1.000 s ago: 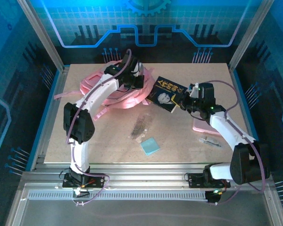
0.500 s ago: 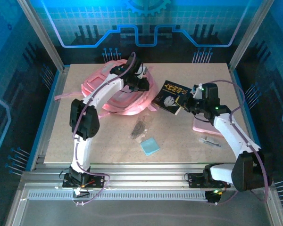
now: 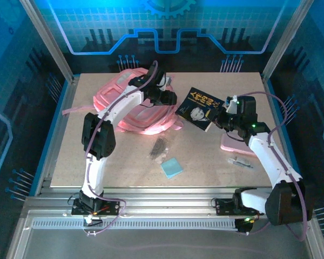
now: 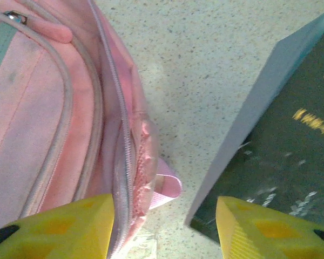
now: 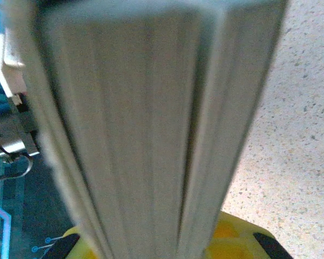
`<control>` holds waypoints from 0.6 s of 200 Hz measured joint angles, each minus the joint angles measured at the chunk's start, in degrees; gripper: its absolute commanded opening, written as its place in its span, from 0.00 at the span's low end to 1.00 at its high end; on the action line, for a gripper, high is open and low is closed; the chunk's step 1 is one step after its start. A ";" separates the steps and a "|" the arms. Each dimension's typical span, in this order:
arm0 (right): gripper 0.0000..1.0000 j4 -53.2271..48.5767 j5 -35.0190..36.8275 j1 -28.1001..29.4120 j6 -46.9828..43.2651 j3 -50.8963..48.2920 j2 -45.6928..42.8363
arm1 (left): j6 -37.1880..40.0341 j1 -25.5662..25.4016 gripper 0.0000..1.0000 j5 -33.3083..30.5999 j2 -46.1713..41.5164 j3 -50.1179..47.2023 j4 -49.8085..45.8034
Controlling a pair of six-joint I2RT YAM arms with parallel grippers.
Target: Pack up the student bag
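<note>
The student bag (image 3: 130,106), big and pink, lies at the back left of the table. Its open zip edge (image 4: 121,178) and a pink loop (image 4: 166,186) show in the left wrist view. My left gripper (image 3: 168,97) hovers at the bag's right edge, open, its yellow fingers (image 4: 59,226) astride the zip edge and bare table; its midpoint (image 4: 164,232) holds nothing. My right gripper (image 3: 221,115) is shut on a dark book (image 3: 200,107) with yellow lettering, held tilted just right of the bag. The book's page edges (image 5: 146,124) stand close before the right wrist camera, between the jaws (image 5: 167,245).
A flat pink case (image 3: 233,145) lies under the right arm. A small clear item (image 3: 241,161) rests beside it. In front of the bag lie a clear pouch with dark contents (image 3: 159,148) and a blue pad (image 3: 171,167). The book's corner (image 4: 281,135) is close to my left gripper's right finger.
My left gripper has opened and let go of the bag's edge, and the bag has settled flatter. The right arm has drawn the book slightly right, away from the bag.
</note>
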 measured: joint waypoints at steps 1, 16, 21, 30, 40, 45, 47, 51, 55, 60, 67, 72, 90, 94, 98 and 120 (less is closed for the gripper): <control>0.00 0.00 0.00 -0.07 0.00 0.00 0.00 | 0.13 -0.04 0.54 -0.22 0.07 -0.04 0.00; 0.00 -0.11 0.04 -1.40 0.00 -0.24 -0.42 | 0.87 -0.50 0.52 -1.79 1.05 -0.13 -0.02; 0.00 -0.13 0.04 -1.97 0.00 -0.52 -0.79 | 1.05 -0.66 0.51 -2.29 1.42 -0.13 0.00; 0.00 -0.31 0.00 -2.78 0.00 -0.94 -1.40 | 1.46 -1.01 0.47 -3.23 2.58 -0.13 -0.02; 0.00 -0.55 0.04 -3.39 0.00 -1.29 -2.03 | 1.90 -1.20 0.43 -3.98 3.78 -0.13 0.00; 0.00 -0.72 0.02 -3.67 0.00 -1.38 -2.29 | 1.99 -1.31 0.41 -4.22 4.28 -0.13 -0.09; 0.00 -0.76 -0.02 -3.78 0.00 -1.42 -2.43 | 2.27 -1.36 0.40 -4.42 4.48 -0.13 -0.09; 0.00 -0.79 -0.15 -4.07 0.00 -1.64 -2.73 | 2.27 -1.44 0.37 -4.70 5.29 -0.13 -0.09; 0.00 -0.79 -0.17 -4.33 0.00 -1.92 -3.10 | 2.38 -1.49 0.34 -4.85 5.64 -0.13 -0.07; 0.00 -0.83 -0.31 -4.63 0.00 -2.29 -3.54 | 2.51 -1.55 0.30 -5.09 6.36 -0.13 -0.09; 0.00 -1.11 -0.42 -5.05 -0.02 -2.78 -4.13 | 2.58 -1.57 0.24 -5.29 7.21 -0.13 -0.11; 0.00 -1.33 -0.42 -5.29 0.00 -3.02 -4.52 | 2.54 -1.57 0.20 -5.49 7.74 -0.13 -0.09; 0.00 -2.29 -0.42 -6.05 -0.24 -3.69 -5.42 | 2.78 -1.55 0.08 -5.97 8.96 -0.13 -0.09; 0.00 -2.40 -0.42 -6.14 -0.26 -3.76 -5.53 | 2.49 -1.55 0.09 -6.08 9.03 -0.13 -0.09; 0.00 -2.71 -0.42 -6.27 -0.42 -3.80 -5.68 | 2.54 -1.55 0.10 -6.16 9.07 -0.13 -0.09; 0.00 -3.02 -0.59 -6.29 -0.50 -3.89 -6.08 | 2.27 -1.55 0.40 -6.36 9.05 -0.04 -0.04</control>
